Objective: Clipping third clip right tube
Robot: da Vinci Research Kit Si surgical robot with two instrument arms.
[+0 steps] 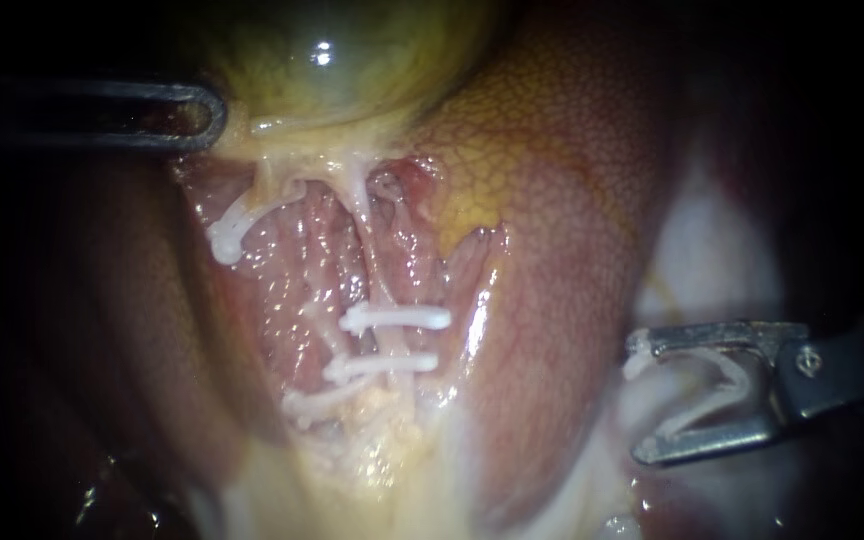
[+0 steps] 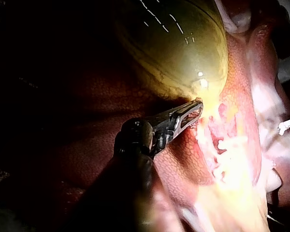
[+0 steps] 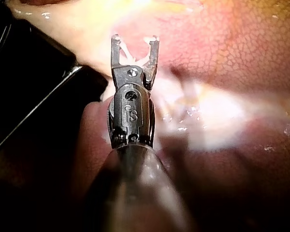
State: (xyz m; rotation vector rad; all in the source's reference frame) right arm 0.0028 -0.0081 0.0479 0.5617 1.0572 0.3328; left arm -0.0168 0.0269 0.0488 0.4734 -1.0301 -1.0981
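Observation:
The right tube (image 1: 370, 262) runs down from the yellow-green gallbladder (image 1: 342, 60) and carries two white clips (image 1: 395, 318) (image 1: 382, 365) across it. Another white clip (image 1: 224, 240) sits on the left tube. My right instrument (image 1: 642, 398) stands well to the right of the tubes, over liver, its jaws spread wide with a white open clip (image 1: 697, 400) seated between them; the right wrist view shows the same jaws (image 3: 135, 39) and clip (image 3: 135, 55). My left instrument (image 1: 202, 115) holds the gallbladder's lower edge, jaws (image 2: 191, 113) shut on it.
Reddish liver (image 1: 562, 230) rises to the right of the dissected bed, between the tubes and my right instrument. A whitish strand (image 1: 307, 405) lies below the two clips. Pale fatty tissue (image 1: 382, 450) fills the lower middle.

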